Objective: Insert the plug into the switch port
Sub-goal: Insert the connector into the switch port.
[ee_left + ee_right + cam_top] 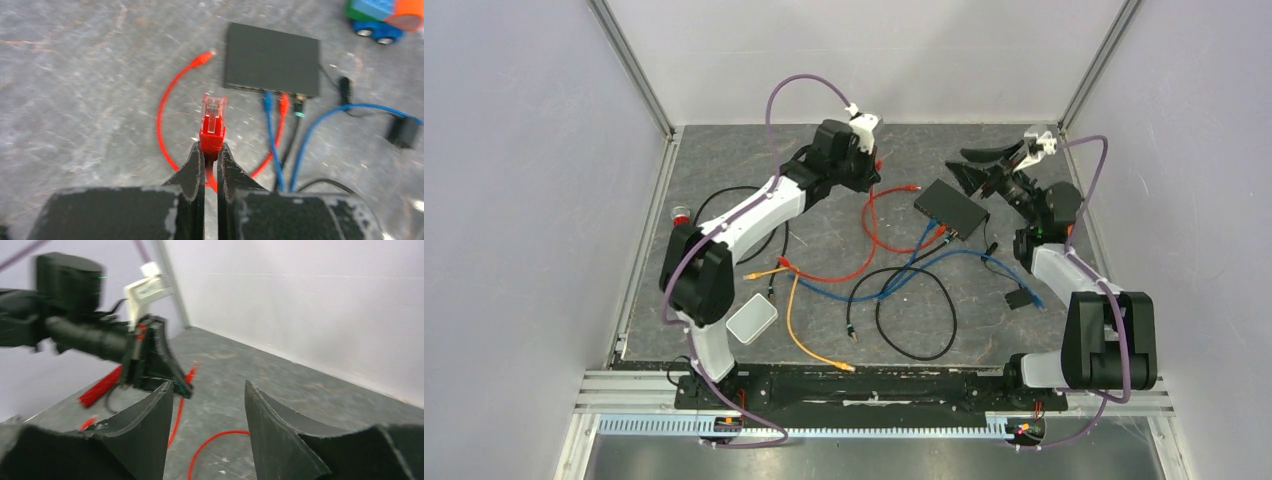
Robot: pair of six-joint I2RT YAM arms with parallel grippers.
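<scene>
My left gripper (210,147) is shut on the red plug (212,122), which sticks out past the fingertips with its clear tip pointing toward the black switch (272,60). The plug hangs above the mat, apart from the switch. The switch's front ports hold a blue plug (267,100), a red one (283,102) and a black one (299,107). From above, the left gripper (871,165) is left of the switch (951,208). My right gripper (961,166) hovers just behind the switch, open and holding nothing (207,385).
A second loose red plug (202,58) lies left of the switch. Red, blue, black (914,310) and orange (799,330) cables sprawl over the mat. A white box (752,318) sits front left, a black adapter (1021,298) front right, and a toy car (382,17) right of the switch.
</scene>
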